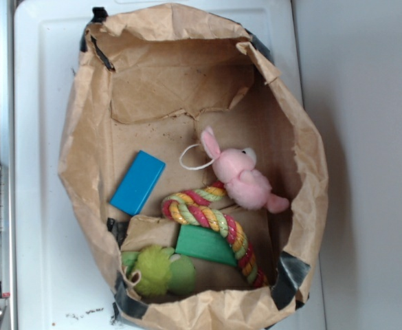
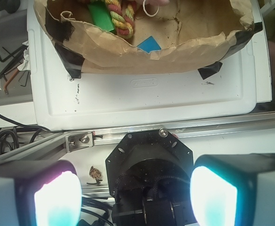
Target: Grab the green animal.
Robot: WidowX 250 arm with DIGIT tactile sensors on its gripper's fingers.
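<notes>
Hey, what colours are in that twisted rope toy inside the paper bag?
Pink, yellow and light green strands on the rope toy; clearest in the exterior view.

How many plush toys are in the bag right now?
2. The green animal sits in the bag's near-left corner beside the green block; the pink bunny lies mid-right, by the rope's end. Folded paper could hide more.
</notes>
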